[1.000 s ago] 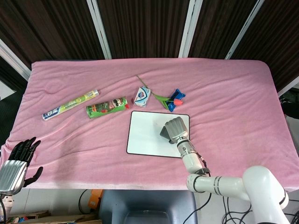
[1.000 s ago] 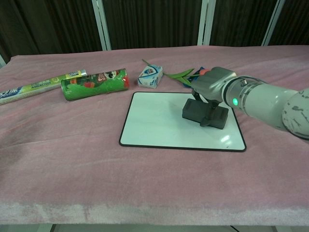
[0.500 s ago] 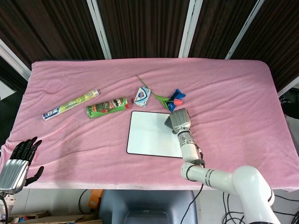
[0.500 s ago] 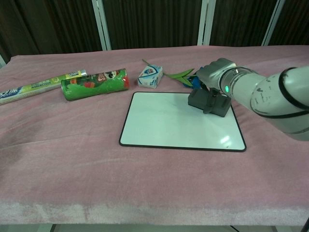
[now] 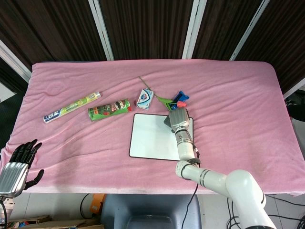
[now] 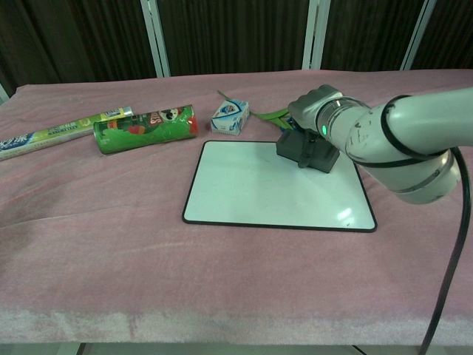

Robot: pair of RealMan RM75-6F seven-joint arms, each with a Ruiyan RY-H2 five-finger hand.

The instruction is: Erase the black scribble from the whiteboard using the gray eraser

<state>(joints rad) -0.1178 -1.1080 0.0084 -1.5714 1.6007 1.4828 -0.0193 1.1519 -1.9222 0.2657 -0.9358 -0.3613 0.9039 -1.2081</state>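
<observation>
Moved up-board with the gray eraser (image 6: 306, 151) over the last second: from mid-right of the whiteboard (image 6: 259, 188) to its far edge, near the 1 o'clock corner. Right hand (image 6: 314, 106) clamped down over the eraser from above, fingers wrapped around it, eraser pressed flat against the board. Same grip seen from overhead: right hand (image 5: 178, 119) sat on top, only a sliver of eraser (image 5: 167, 121) showing at its 9 o'clock side. Whiteboard (image 5: 150, 138) surface read clean white in both views; could not make out any black scribble, though the patch beneath the eraser was hidden. Left hand (image 5: 18, 163) parked off the table's near-left corner, at 8 o'clock from the board, holding nothing, dark fingers spread apart. Was out of the chest view.

Elsewhere on the pink cloth (image 5: 228, 95): green snack can (image 6: 145, 129) lay on its side at 10 o'clock from the board, long wrapped tube (image 6: 63, 131) further out at 9 o'clock from the can, small blue-white carton (image 6: 230, 117) just beyond the board's far edge, green-stemmed item with blue and red parts (image 5: 173, 100) at 12 o'clock from the right hand, close behind it.
</observation>
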